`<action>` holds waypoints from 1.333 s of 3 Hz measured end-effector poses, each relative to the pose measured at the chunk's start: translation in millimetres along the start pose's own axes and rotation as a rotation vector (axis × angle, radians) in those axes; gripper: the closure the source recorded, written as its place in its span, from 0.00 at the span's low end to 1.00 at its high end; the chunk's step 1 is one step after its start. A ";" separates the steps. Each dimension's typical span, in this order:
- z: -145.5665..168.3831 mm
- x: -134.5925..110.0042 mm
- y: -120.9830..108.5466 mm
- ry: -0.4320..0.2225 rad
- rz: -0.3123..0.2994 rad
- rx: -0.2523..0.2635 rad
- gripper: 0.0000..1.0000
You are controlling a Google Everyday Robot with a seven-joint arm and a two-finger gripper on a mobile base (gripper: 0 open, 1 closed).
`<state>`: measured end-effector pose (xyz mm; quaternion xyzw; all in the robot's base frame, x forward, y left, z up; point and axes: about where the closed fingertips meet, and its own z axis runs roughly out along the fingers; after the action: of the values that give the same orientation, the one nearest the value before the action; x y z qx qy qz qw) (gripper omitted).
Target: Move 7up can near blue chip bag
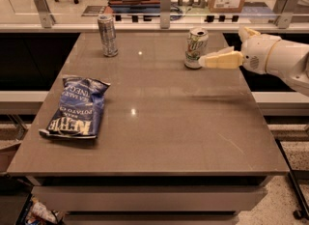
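Approach step. The gripper (218,60) reaches in from the right, just beside the 7up can (196,48) at the table's (169,127) rear right; it is spread wide. The bag (75,107) lies well apart, front left. Next: straddle the can and grasp.

I see warm top light, two shiny spots on the surface (145,142), and a faint shadow under the right-side gripper (219,59).
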<state>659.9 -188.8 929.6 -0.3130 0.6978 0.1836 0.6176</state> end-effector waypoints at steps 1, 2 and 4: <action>12.1 10.8 -15.3 -0.007 0.028 -0.014 0.00; 30.2 21.1 -27.7 -0.006 0.060 -0.036 0.00; 65.5 15.9 -32.8 -0.023 0.067 -0.072 0.00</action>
<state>729.9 -174.3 907.3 -0.3092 0.6937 0.2329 0.6073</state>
